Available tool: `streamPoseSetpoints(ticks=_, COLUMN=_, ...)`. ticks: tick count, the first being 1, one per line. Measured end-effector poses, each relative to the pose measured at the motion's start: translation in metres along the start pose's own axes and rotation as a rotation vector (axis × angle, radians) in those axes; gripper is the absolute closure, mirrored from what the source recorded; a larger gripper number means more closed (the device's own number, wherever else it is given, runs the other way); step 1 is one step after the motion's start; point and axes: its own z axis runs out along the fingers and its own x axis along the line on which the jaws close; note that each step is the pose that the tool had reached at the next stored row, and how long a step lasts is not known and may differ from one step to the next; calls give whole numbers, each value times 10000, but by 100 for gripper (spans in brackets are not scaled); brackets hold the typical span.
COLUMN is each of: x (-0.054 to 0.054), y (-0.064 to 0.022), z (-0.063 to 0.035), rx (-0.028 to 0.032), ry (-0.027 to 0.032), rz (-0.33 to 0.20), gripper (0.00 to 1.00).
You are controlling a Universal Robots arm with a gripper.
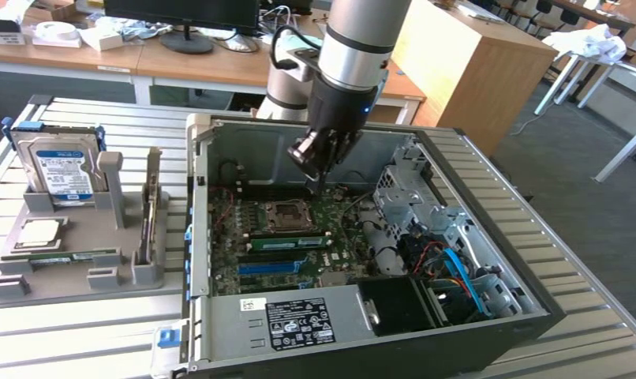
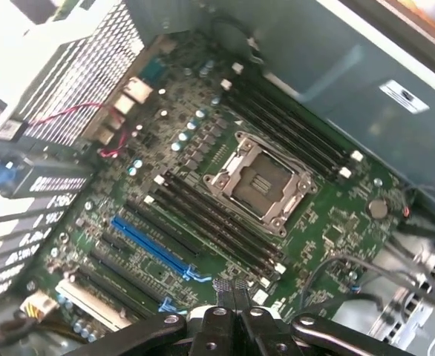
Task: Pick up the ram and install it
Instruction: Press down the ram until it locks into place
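- One gripper (image 1: 320, 169) hung inside the open computer case (image 1: 487, 237), fingers pressed together and holding nothing, above the motherboard (image 2: 203, 193).
- One ram (image 1: 289, 241) sat in a slot just below the CPU socket (image 1: 283, 213).
- Another ram stick (image 1: 60, 258) lay in the grey holder (image 1: 76, 272) on the exterior view's left.

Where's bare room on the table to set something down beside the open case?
Free: the slatted table in front of the grey holder, and its far strip behind the hard drive. Crowded: the holder itself, and the case interior with cables and the arm.
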Motion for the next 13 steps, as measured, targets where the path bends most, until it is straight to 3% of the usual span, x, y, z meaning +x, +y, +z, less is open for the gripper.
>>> streamPoseSetpoints(ticks=13, x=0, y=0, z=9, rx=55, ry=-70, rz=2363, gripper=90)
